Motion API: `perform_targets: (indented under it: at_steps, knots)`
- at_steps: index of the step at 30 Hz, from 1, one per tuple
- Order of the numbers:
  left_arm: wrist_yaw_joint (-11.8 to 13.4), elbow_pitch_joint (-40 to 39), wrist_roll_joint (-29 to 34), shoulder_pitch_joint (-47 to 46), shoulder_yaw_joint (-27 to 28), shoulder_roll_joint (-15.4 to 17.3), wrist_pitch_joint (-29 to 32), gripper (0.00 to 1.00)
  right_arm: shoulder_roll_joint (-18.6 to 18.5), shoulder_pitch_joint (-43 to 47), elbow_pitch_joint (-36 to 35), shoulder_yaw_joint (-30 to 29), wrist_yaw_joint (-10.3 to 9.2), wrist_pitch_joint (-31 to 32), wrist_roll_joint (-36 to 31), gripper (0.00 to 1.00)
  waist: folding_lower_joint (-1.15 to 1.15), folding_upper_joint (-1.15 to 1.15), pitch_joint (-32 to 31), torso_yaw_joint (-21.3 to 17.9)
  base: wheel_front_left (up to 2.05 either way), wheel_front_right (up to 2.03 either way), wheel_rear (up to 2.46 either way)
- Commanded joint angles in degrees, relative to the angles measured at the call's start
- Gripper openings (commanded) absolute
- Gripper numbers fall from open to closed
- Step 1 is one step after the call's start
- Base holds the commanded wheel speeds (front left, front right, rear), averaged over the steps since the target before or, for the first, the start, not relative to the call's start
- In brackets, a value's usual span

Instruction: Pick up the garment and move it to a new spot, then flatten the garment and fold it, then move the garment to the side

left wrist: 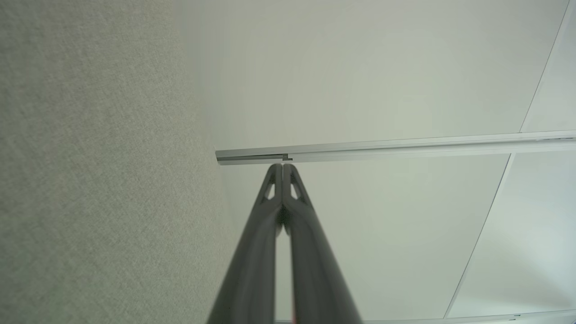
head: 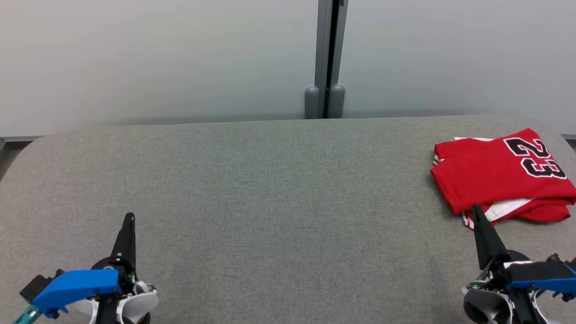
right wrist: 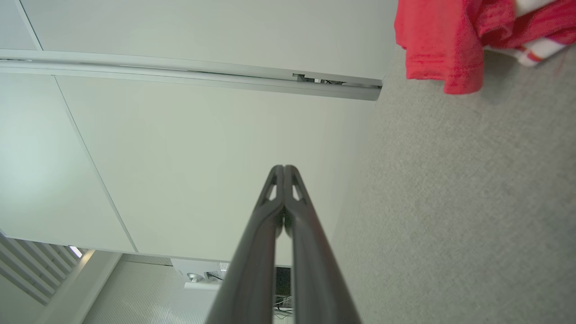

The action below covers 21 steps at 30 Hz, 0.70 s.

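Partly, the folded garment (head: 499, 173) is cut off at right — left claw (head: 129, 217) and right claw (head: 475, 208) both closed, empty

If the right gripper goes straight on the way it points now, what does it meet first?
Probably the pale wall behind the table: the right gripper, shut, aims there, with the red shirt off its line. Depth is unclear.

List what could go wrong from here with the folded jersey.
1. The shut right gripper sits well higher than the near hem of the red jersey; a sideways move lower down might snag it and undo the fold.
2. The jersey lies near the right end of the table, so a nudge could push it off.
3. A white striped layer pokes out at the near side, so the fold looks loose.
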Motion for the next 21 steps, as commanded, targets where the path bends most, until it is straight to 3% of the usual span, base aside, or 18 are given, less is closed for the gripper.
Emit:
perform_targets:
  at_steps: [1, 21]
  knots:
    - [-0.5, -0.4, -0.8, -0.7, 0.5, -0.1, 0.3, 0.0, -0.4, 0.8, -0.6, -0.3, 0.02, 0.2, 1.1, 0.0, 0.0, 0.01, 0.0, 0.0, 0.0, 0.0, 0.0]
    - [-1.4, -0.9, -3.7, -0.7, 2.0, -0.7, 1.5, 0.0, -0.4, 0.9, -1.2, -0.6, 0.02, 1.3, 5.0, 0.0, 0.0, 0.01, 0.0, -0.2, 0.0, 0.0, 0.0]
